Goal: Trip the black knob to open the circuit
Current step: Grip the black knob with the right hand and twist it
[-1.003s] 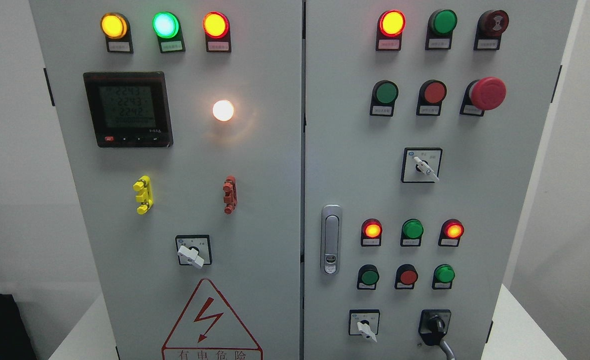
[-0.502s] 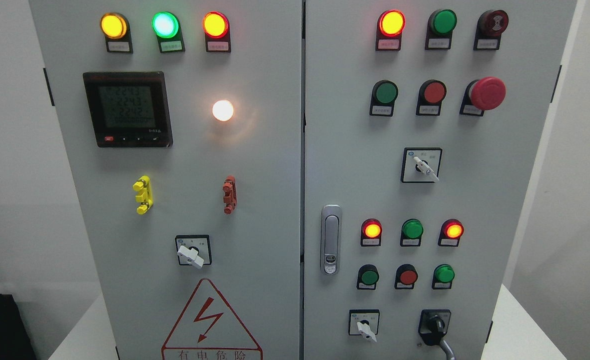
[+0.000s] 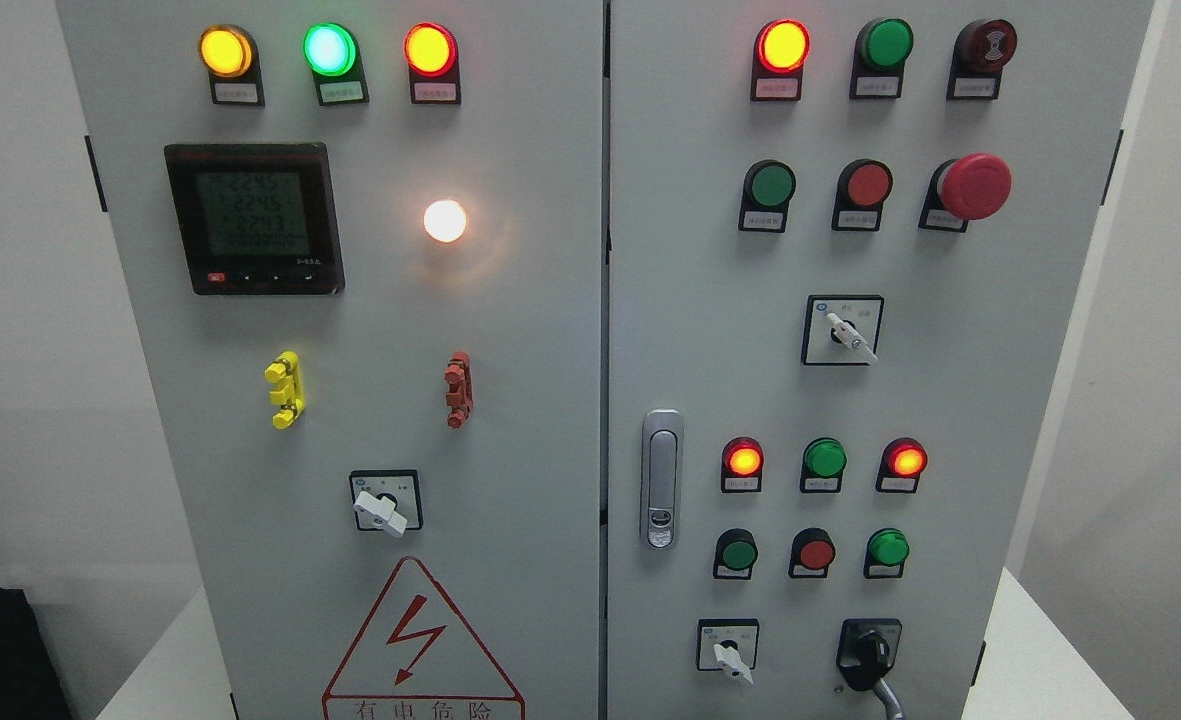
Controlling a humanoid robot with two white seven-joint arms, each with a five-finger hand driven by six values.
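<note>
The black knob (image 3: pixel 870 652) sits at the bottom right of the grey cabinet's right door (image 3: pixel 710 340), on a black square plate. Its handle points down and to the right, with a grey tip near the picture's bottom edge. Neither of my hands nor arms shows in the head view.
A white selector switch (image 3: pixel 731 655) sits left of the black knob. Red and green buttons (image 3: pixel 814 550) are in rows above it. A red mushroom stop button (image 3: pixel 973 186) juts out at the upper right. A silver door latch (image 3: pixel 661 478) is by the door seam. A white tabletop (image 3: pixel 1040 650) lies beside the cabinet.
The view has shifted very slightly; the meter's digits have changed. Nothing on the panel has moved.
</note>
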